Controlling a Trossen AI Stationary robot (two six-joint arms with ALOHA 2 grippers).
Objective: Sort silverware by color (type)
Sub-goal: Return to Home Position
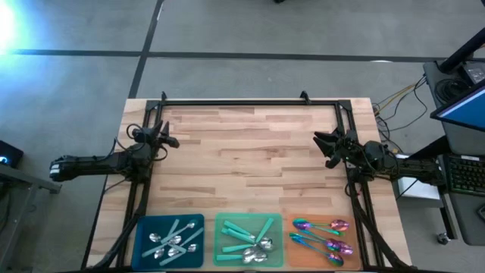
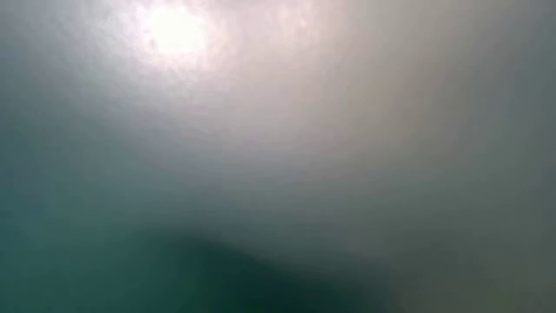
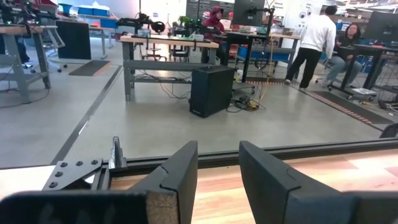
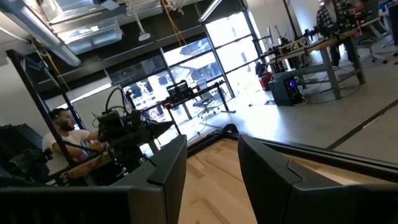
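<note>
Three trays: blue tray (image 1: 141,227), green tray (image 1: 221,221) and orange tray (image 1: 287,244) sit side by side along the wooden table's (image 1: 250,159) edge at the bottom of the high view.
Blue tray: pale blue-handled spoons (image 1: 170,241) lie heaped inside.
Green tray: teal-green-handled spoons (image 1: 250,236) lie inside.
Orange tray: iridescent purple spoons (image 1: 324,236) lie inside.
Left gripper (image 1: 171,139): at the table's left side, well apart from the trays, fingers (image 3: 180,177) spread apart.
Right gripper (image 1: 320,144): at the table's right side, fingers (image 4: 168,165) likewise apart.
Low view: fogged over, so nothing can be told from it.
</note>
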